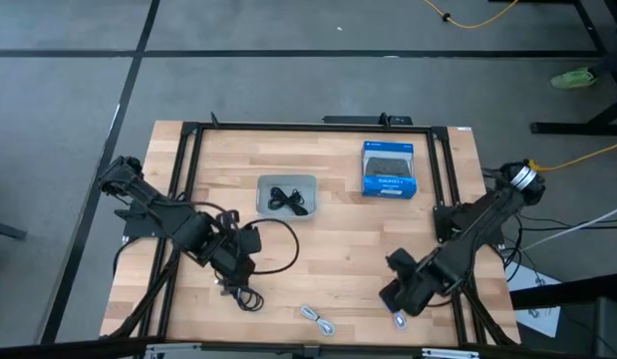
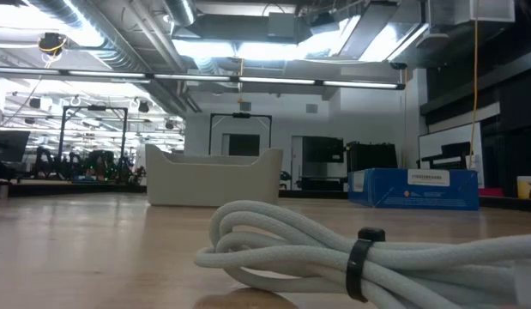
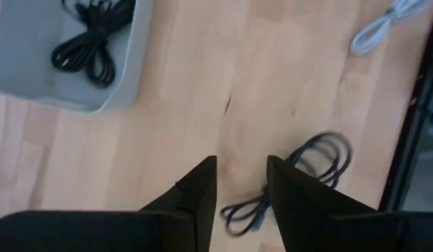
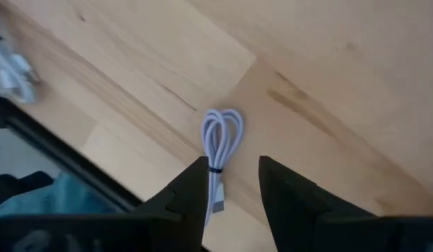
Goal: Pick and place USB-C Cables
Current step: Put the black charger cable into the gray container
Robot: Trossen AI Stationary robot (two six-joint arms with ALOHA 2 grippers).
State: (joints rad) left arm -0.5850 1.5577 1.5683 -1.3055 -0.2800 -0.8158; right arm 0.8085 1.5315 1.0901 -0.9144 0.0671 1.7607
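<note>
One black USB-C cable (image 1: 288, 198) lies coiled inside the grey tray (image 1: 266, 187). A second black cable (image 3: 310, 164) lies loose on the wood near the table's near edge; my open left gripper (image 3: 242, 189) hovers over it, and one finger hides part of the coil. A white cable (image 4: 220, 140), bound by a black tie, lies on the wood with its plug end below my open right gripper (image 4: 231, 185). Another white cable (image 1: 319, 319) rests by the near edge, large in the low view (image 2: 334, 253).
The blue retail box (image 1: 390, 170) stands at the far right of the table, right of the tray (image 2: 212, 176). A black frame rail (image 1: 183, 170) borders the wood on the left and right. Bare wood lies between the two grippers (image 1: 328, 259).
</note>
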